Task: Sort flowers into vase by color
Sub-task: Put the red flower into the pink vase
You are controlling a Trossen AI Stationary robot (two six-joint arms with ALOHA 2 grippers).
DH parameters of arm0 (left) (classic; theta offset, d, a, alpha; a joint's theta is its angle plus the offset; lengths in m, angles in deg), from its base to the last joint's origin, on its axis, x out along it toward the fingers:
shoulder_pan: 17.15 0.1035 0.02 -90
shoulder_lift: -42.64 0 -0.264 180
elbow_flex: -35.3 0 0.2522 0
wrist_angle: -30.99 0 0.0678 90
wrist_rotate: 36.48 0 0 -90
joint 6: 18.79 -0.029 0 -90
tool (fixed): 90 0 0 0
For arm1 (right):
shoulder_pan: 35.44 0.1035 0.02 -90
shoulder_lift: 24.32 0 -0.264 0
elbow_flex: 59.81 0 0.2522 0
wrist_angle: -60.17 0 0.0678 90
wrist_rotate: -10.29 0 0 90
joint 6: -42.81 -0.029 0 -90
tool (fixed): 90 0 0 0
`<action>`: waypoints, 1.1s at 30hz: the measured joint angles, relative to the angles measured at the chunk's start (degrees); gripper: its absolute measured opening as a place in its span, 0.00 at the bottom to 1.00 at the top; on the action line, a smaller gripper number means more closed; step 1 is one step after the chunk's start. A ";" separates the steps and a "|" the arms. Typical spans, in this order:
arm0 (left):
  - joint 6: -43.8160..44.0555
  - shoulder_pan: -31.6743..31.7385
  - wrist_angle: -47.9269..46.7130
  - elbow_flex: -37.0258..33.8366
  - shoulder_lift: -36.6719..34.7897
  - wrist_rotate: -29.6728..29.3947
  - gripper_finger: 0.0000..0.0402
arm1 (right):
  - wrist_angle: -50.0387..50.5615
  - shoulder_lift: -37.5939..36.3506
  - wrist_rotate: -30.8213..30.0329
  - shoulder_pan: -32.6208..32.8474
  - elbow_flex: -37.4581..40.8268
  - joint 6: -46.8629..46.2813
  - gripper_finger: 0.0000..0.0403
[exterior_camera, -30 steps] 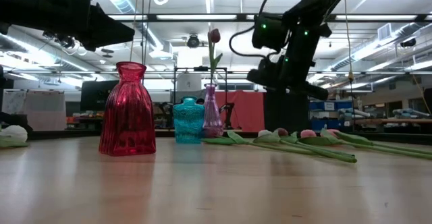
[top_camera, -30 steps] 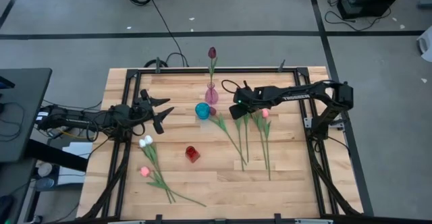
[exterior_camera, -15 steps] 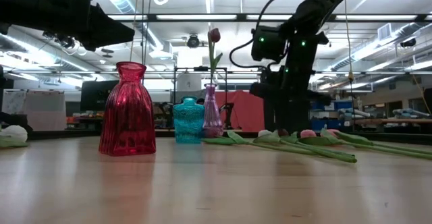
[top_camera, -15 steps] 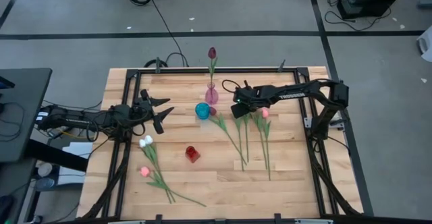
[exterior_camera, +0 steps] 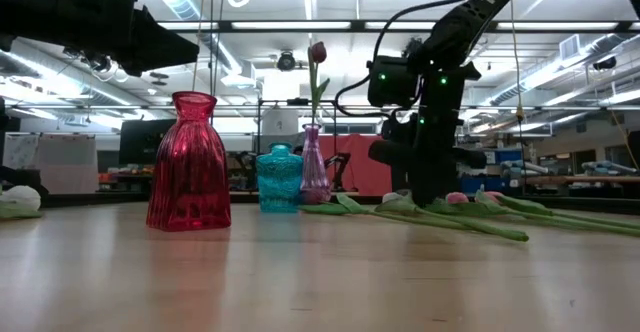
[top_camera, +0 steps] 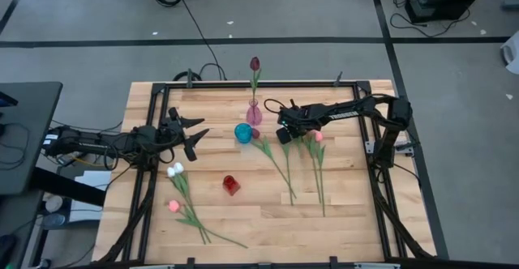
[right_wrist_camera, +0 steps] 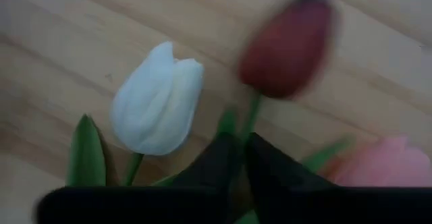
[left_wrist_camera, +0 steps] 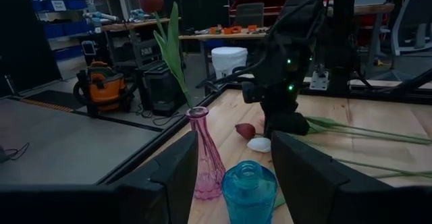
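The right gripper (top_camera: 283,134) sits low at the tabletop's (top_camera: 340,220) one o'clock, fingers closed around the maroon tulip's (right_wrist_camera: 287,45) stem just below the head (white tulip (right_wrist_camera: 156,97) beside it). Lift straight up, keeping neighbouring stems undisturbed. The left gripper (top_camera: 195,133) waits unclenched at nine o'clock.

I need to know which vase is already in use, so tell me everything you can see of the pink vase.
The pink vase is a small, slender bottle of translucent pink, ribbed glass by the look of it, with a flared base, narrow neck and flared lip. It stands upright near the table's far edge, just beside the blue vase; whether they touch cannot be told. It holds one maroon tulip, whose green stem and leaf rise well above the lip. No gripper touches it.
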 joint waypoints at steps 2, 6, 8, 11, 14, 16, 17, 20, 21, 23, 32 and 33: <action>0.00 0.00 -0.04 0.00 0.00 0.00 0.48 | 0.68 -0.33 -0.18 -0.06 0.03 1.65 0.03; 0.00 0.01 -0.20 0.00 -0.02 0.00 0.48 | 1.21 -3.19 -2.83 -0.16 0.06 1.93 0.05; 0.00 0.02 -0.26 0.00 0.00 0.00 0.48 | -1.66 -5.72 -3.77 0.21 -0.71 3.05 0.05; 0.00 0.01 -0.11 0.00 -0.01 0.00 0.48 | -13.39 -10.22 -3.19 2.35 -0.96 9.07 0.02; 0.00 0.00 0.27 0.00 -0.02 0.00 0.48 | -27.75 -13.85 -2.80 4.82 -1.01 17.55 0.02; 0.00 0.02 0.44 0.00 0.00 0.00 0.48 | -37.96 -15.39 -2.98 6.35 -1.07 25.14 0.03; 0.00 0.00 0.43 0.00 -0.02 0.00 0.48 | -42.69 -15.74 -3.25 6.99 -1.08 28.78 0.03; 0.00 0.00 0.39 0.00 0.00 0.00 0.48 | -54.19 -15.26 -5.27 9.08 -1.16 37.78 0.03; 0.00 0.00 0.40 0.00 0.00 0.00 0.48 | -57.69 -14.77 -7.08 9.80 -1.16 40.66 0.03; 0.00 0.00 0.42 0.00 -0.02 0.00 0.48 | -64.03 -13.49 -10.82 10.92 -1.11 46.03 0.03; 0.01 0.01 0.36 0.00 -0.01 0.00 0.48 | -87.96 -10.69 -12.53 11.06 -1.07 59.28 0.03; 0.00 0.00 0.35 -0.01 -0.01 0.00 0.48 | -89.34 -10.60 -12.46 10.97 -1.07 59.88 0.03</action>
